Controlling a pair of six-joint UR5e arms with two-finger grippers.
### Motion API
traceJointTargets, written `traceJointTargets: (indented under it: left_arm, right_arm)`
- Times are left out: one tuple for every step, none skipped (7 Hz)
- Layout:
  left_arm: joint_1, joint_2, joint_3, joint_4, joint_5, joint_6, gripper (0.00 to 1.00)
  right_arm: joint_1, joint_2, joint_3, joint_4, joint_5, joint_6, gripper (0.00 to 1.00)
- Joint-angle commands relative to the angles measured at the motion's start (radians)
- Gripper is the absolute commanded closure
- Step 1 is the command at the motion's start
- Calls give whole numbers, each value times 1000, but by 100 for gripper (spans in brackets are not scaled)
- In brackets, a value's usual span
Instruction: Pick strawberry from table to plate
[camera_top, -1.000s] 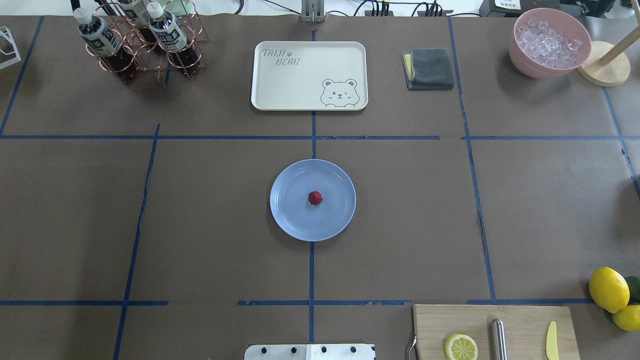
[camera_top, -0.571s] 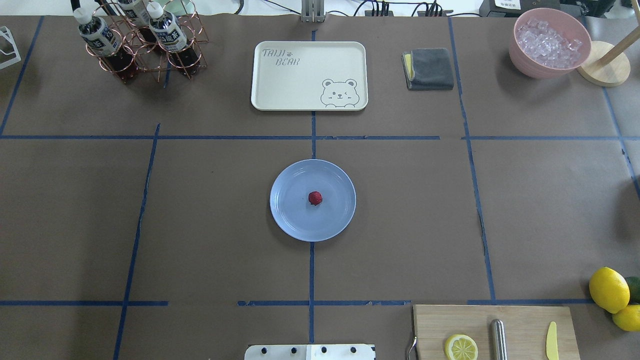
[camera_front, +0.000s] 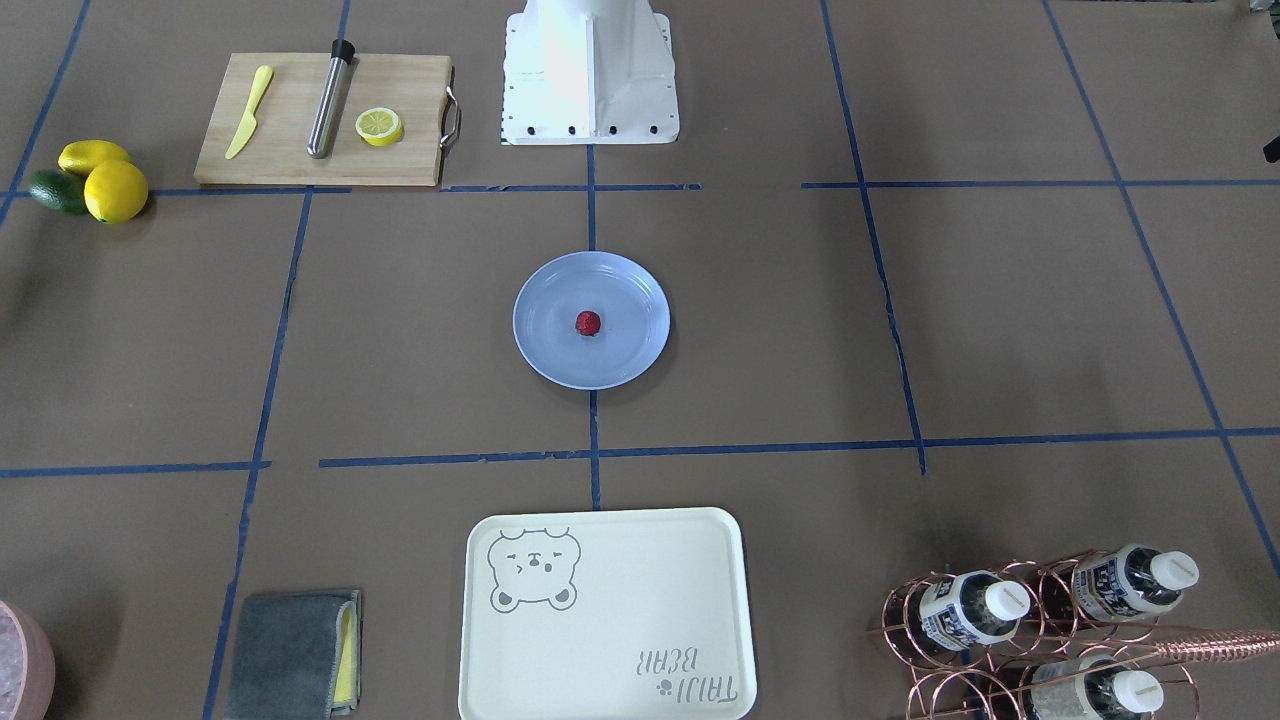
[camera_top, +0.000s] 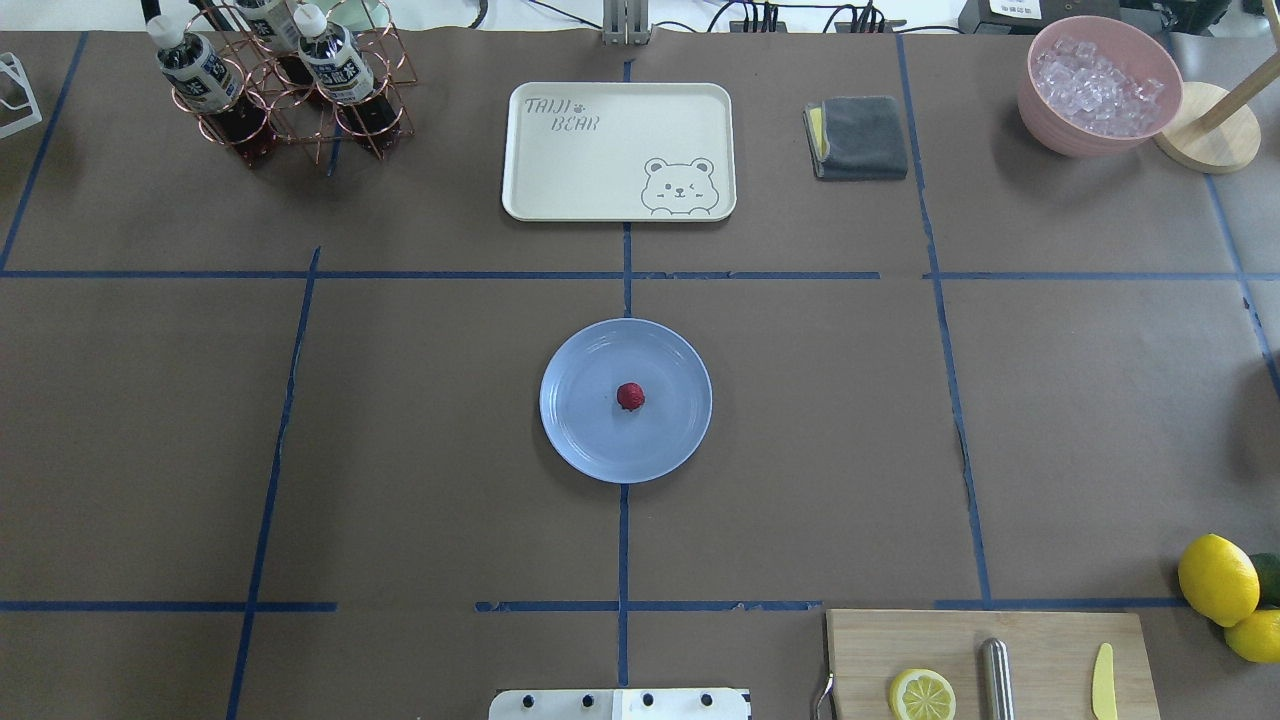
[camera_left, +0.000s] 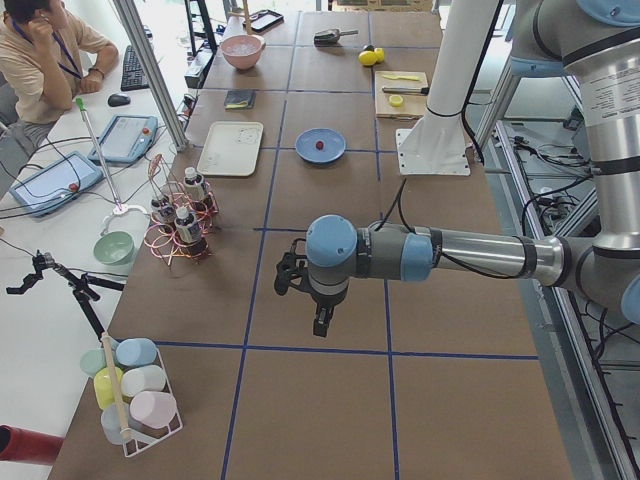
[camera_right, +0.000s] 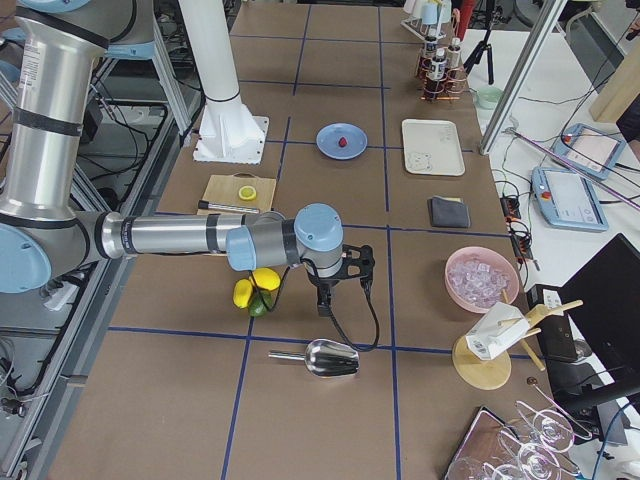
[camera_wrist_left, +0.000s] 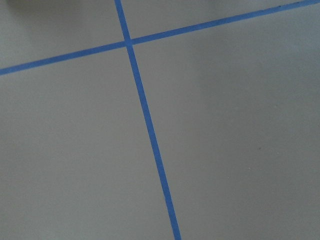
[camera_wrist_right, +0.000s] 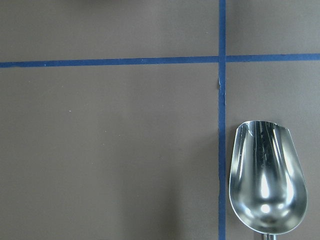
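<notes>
– Brown paper-covered table (camera_top: 400, 450), gridded in blue tape: where did the small dark-red strawberry (camera_top: 630, 396) lie?
– At the middle of the round, glossy light-blue plate (camera_top: 590, 445), resting on it. By that placement the transfer looked complete.
– Why were the arms held so far off?
– Presumably to leave the plate clear. The left gripper (camera_left: 320, 325) hung over bare table, and the right gripper (camera_right: 325, 305) hung near a shiny metal scoop (camera_wrist_right: 267, 180). Whether either claw was wide or narrow could not be told.
– Counts?
– One strawberry, one plate, one cream rectangular bear tray (camera_top: 600, 150), three capped bottles (camera_top: 197, 72), two whole yellow lemons (camera_top: 1217, 578), one cut lemon half (camera_top: 921, 694), one scoop.
</notes>
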Motion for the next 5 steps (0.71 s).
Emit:
traceJointTargets:
  left_arm:
    - [-1, -61, 55, 24, 0, 3, 0]
    - [-1, -62, 105, -106, -2, 3, 0]
    - [-1, -60, 151, -217, -2, 3, 0]
    - [-1, -49, 191, -307, -3, 4, 0]
    - [-4, -25, 186, -334, -5, 6, 0]
  right_arm:
    - [0, 6, 3, -40, 2, -1, 0]
    - [0, 7, 3, -42, 2, -1, 0]
    - [0, 6, 4, -42, 2, -1, 0]
    - [0, 6, 3, -42, 2, -2, 0]
    - [-2, 7, -3, -39, 1, -2, 0]
